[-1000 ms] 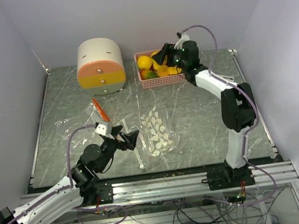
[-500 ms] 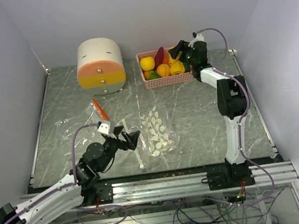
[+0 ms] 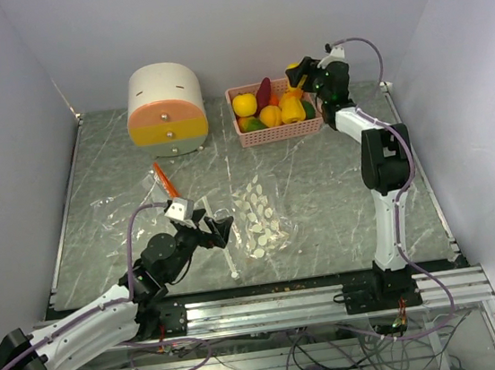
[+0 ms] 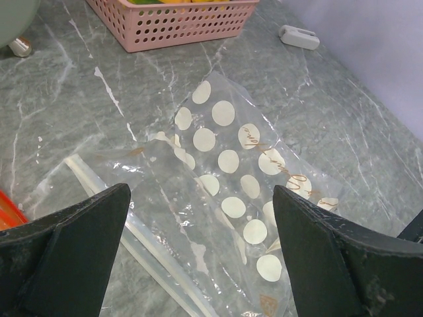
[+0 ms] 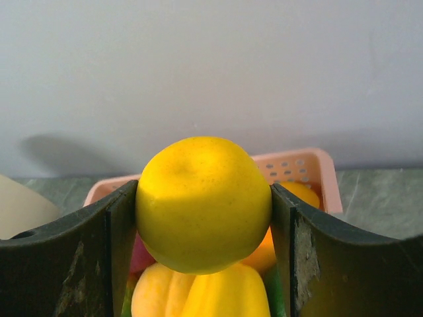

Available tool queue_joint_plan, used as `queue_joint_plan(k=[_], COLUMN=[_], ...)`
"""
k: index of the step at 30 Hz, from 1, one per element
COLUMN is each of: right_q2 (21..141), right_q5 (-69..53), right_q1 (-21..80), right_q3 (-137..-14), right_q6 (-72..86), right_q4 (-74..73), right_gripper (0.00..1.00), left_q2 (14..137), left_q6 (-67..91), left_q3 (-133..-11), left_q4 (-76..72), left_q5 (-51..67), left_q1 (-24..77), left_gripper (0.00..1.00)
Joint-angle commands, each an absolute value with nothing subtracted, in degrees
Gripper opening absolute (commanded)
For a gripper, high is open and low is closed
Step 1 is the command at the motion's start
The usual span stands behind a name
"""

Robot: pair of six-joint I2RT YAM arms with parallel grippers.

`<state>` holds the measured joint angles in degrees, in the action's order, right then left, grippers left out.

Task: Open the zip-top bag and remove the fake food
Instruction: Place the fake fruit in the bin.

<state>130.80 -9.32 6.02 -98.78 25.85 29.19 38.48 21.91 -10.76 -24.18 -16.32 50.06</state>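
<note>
At the far edge of the grey marbled desk [image 3: 339, 192], the right jaws pinch a round glossy yellow plastic fruit [image 5: 203, 198] above the pink perforated plastic basket [image 3: 264, 136]. The basket holds more fake food [image 3: 270, 112] in yellow, orange, green and dark purple. The left jaws stand spread wide, well above the flat clear zip-top bag with white dots [image 4: 231, 191], near the near edge. Open marble lies between bag and basket.

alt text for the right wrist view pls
The right gripper is shut on a round glossy yellow plastic fruit, one dark finger pressed against each side. Behind and beneath it, a pink perforated plastic basket holds more yellow and orange fake food.
</note>
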Motion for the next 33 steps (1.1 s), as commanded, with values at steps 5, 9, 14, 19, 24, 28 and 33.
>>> queue_joint_plan(k=[5, 9, 14, 19, 24, 28, 33], right_q2=[136.0, 139.1, 141.0, 137.4, 132.4, 128.1, 120.8], right_q5=[-8.9, -9.5, -10.0, -6.5, -4.7, -3.0, -1.6], right_q1=[5.7, 5.7, 5.6, 5.7, 5.6, 5.7, 6.0], right_q3=[-104.7, -106.9, -107.1, -101.6, -98.1, -94.4, -86.4], right_q6=[18.6, 16.1, 14.6, 14.2, 12.0, 10.5, 11.6], right_q4=[30.8, 29.3, 29.2, 33.9, 35.8, 37.0, 41.3], right_gripper=[0.62, 0.69, 0.80, 0.92, 0.95, 0.95, 0.93], left_q2=[38.6, 38.8, 39.6, 39.9, 39.9, 39.4, 38.8], left_q6=[21.2, 21.2, 21.2, 21.3, 21.4, 21.7, 22.6], left_q3=[-11.9, -11.9, -12.2, -12.1, -12.2, -12.2, -12.6], left_q4=[-25.7, -25.5, -25.4, -25.8, -25.9, -25.9, -25.1], left_q5=[-17.5, -17.7, -17.3, -17.0, -16.6, -16.4, -17.1], left_q1=[50.0, 50.0, 50.0, 50.0, 50.0, 50.0, 50.0], left_gripper=[1.00, 1.00, 1.00, 1.00, 1.00, 1.00, 0.99])
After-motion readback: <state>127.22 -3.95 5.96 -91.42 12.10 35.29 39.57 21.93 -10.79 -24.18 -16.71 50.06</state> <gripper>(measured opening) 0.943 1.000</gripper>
